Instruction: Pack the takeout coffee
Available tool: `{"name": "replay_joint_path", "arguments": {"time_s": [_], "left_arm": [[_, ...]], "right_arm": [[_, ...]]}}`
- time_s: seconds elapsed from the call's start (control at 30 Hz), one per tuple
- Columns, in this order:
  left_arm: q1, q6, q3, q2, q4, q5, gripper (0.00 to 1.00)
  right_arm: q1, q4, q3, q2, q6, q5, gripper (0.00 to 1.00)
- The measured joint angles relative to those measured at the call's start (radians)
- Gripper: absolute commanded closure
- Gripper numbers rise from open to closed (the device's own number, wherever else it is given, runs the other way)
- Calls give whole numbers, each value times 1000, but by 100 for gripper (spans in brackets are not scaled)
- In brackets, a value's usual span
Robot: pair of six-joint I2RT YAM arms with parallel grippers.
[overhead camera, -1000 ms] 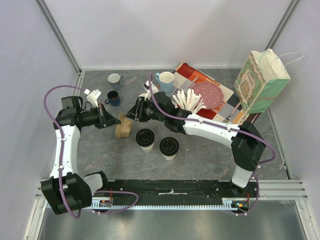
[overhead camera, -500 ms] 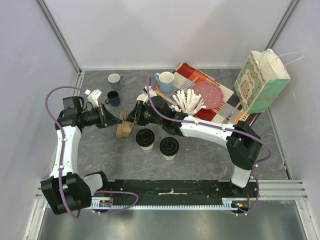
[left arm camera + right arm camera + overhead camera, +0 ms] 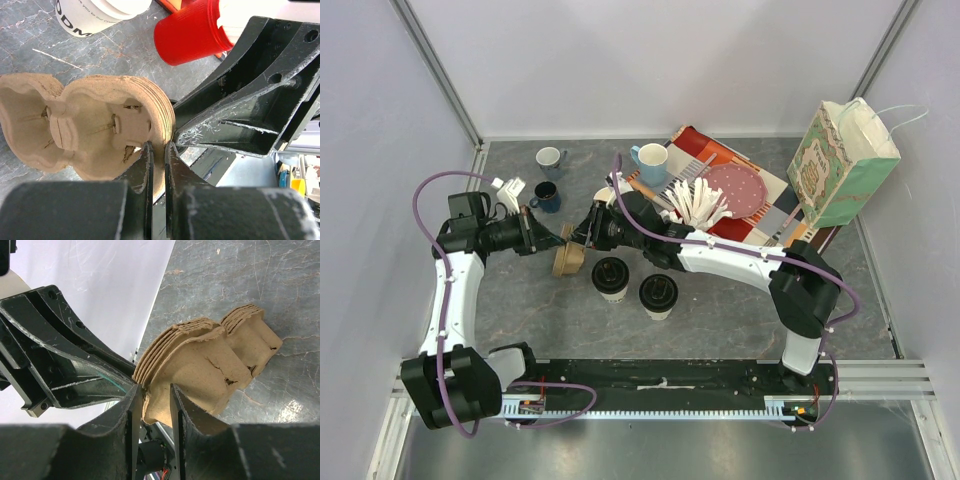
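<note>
**A:** Which step is in hand?

**B:** Getting a carrier ready, as I judge it. Both arms meet over the carrier stack (image 3: 566, 258), a nested pile of brown pulp trays tilted up on edge, its lower end on the table (image 3: 720, 320).

**A:** And the fingers?

**B:** The left gripper (image 3: 159, 150) is pinched nearly shut on the rim of the stack. The right gripper (image 3: 152, 392) comes from the opposite side, its jaws narrow and still part open around the same rim, just beside the left one.

**A:** Will the right one hold 1 tray or several?

**B:** I cannot tell. The wrist view shows about 5 layers fanned at the rim, but the fingers hide how many sit between them.

**A:** Where is the coffee?

**B:** The 2 lidded cups stand upright on the table just in front of the grippers: the left cup (image 3: 611, 277) close to the stack, the right cup (image 3: 658, 294) beside it. Neither is touched.

**A:** What does the next move call for?

**B:** Probably peeling: 1 gripper anchors the pile while the other draws a single tray away along the nesting direction. Too deep a pinch and 2 trays may come off together. The freed tray then needs laying flat, sockets up, before any cup goes in. The paper bag (image 3: 842, 160) stands well apart at the right for later.
</note>
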Motion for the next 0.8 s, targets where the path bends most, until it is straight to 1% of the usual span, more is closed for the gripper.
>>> {"name": "replay_joint_path", "arguments": {"time_s": [0.07,0.13,0.17,0.27,0.4,0.43,0.5,0.53,0.8], "left_arm": [[-3,-4,0,0,7,-5,98],[-5,-7,0,0,10,-6,98],[-6,-8,0,0,10,-7,98],[-6,-13,0,0,11,-10,98],[-9,-19,0,0,14,-16,98],[-9,-20,0,0,14,-16,98],[-9,-22,0,0,16,-16,98],[-9,-23,0,0,16,-16,98],[-8,-23,10,0,10,-37,98]], "right_arm": [[-2,0,2,0,0,-2,60],[-1,-7,6,0,-3,-2,65],[-1,-11,10,2,-3,-1,69],[-2,-19,15,8,-4,2,78],[-1,-12,15,10,-2,2,84],[-1,-10,15,10,-2,3,87],[-1,-6,15,11,-8,3,98],[-1,-6,16,11,-15,4,100],[7,1,17,11,-71,38,100]]}}
